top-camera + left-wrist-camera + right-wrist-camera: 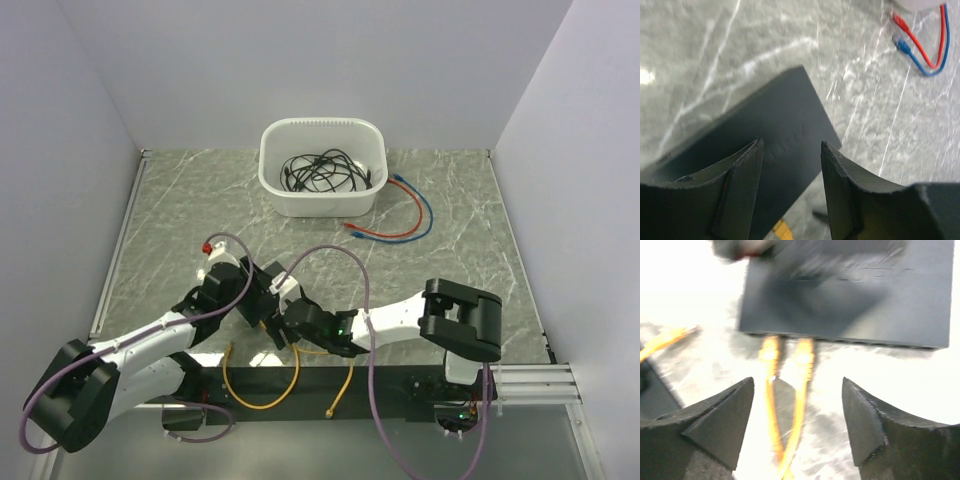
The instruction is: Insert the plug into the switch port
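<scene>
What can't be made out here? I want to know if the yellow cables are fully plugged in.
- Right wrist view: motion blur smears the sockets of the black box, so whether the yellow cables are seated is unclear.
- Top view: the arms cover most of the box.
- Left wrist view: only the box's top shows, not its sockets.

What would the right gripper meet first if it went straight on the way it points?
Probably the two yellow cables, lying just ahead of the right gripper; behind them, the black box. Depth is unclear.

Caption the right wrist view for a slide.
Open right gripper facing two yellow cables at the port edge of a flat matte black box.
</scene>
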`<state>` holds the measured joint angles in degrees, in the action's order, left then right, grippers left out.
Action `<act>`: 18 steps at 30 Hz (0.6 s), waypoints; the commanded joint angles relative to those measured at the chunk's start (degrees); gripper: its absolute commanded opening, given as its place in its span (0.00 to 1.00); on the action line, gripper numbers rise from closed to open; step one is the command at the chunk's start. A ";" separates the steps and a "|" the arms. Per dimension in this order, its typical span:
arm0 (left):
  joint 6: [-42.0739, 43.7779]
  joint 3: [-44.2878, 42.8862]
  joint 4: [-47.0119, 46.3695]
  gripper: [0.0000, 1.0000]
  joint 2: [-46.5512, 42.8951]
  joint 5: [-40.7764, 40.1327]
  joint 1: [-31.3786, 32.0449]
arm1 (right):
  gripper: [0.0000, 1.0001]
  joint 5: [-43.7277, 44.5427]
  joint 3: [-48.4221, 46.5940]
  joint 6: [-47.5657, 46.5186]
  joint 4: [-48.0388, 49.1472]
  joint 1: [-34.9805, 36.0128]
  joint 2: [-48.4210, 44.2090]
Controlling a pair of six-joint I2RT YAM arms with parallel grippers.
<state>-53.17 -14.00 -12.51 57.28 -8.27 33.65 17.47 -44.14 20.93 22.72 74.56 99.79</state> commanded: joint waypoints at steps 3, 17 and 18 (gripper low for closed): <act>4.21 -5.33 -0.94 0.56 2.75 3.96 -3.50 | 0.80 -0.42 1.60 3.24 -1.18 1.37 -4.95; 7.81 -8.59 4.78 0.56 0.38 7.83 -13.08 | 0.89 -4.28 -0.07 8.16 -10.41 -4.86 -9.35; 7.73 -8.41 4.87 0.57 0.99 7.75 -13.69 | 0.89 -5.77 0.11 8.42 -10.42 -5.39 -9.17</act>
<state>-47.18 -20.71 -8.67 58.33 -2.35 21.78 14.22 -43.03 27.24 13.52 70.61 93.30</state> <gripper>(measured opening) 0.566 0.884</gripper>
